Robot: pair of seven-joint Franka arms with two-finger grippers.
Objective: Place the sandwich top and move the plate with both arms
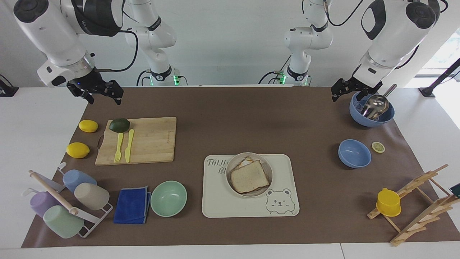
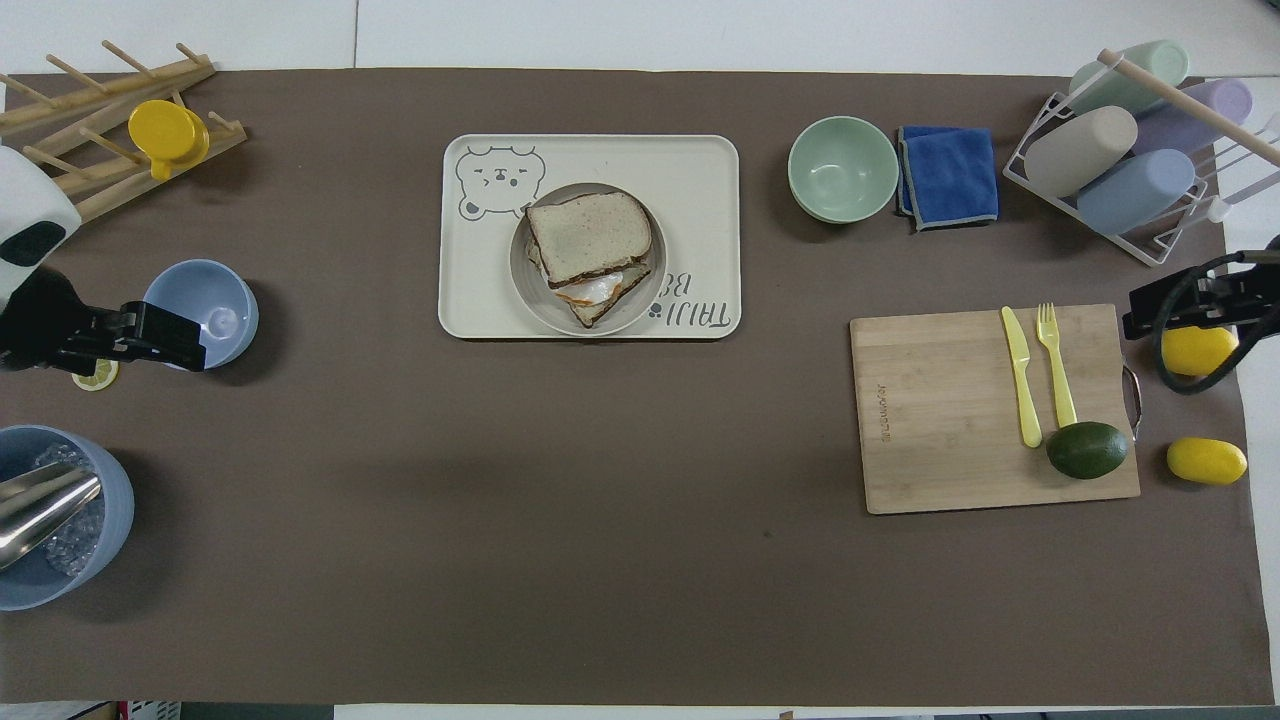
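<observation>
The sandwich top (image 1: 249, 176) lay flat and askew on the egg toast (image 1: 245, 162) in the plate (image 1: 232, 166) on the tray (image 1: 284, 172), no long axis evident, while the left gripper (image 1: 342, 94) and right gripper (image 1: 105, 98) hung open and empty above the mat's ends

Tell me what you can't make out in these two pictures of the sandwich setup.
- What lies under the sandwich top besides the egg: both views, the bread covers it.
- Tray lettering: both views, the plate covers part of it.
- Large blue bowl and its metal scoop: overhead view, cut off by the edge.
- Right gripper: overhead view, mostly outside the edge.
</observation>
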